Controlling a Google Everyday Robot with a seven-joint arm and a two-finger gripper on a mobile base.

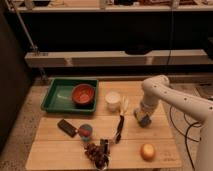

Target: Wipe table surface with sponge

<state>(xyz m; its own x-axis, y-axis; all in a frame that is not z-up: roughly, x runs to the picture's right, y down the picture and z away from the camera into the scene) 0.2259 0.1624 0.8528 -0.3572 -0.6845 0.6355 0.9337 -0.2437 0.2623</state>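
Note:
The light tan wooden table surface [60,150] fills the lower part of the camera view. My white arm reaches in from the right. My gripper [142,118] points down at the right middle of the table and is shut on the small blue-grey sponge [143,121], which rests against the wood. The fingers hide most of the sponge.
A green tray [54,100] holding a red bowl [83,94] sits at the back left. A white cup [113,100] and a black-handled tool [120,128] lie left of the gripper. A dark block [66,127], small cup [86,132], grapes [97,151] and an onion [147,151] lie in front.

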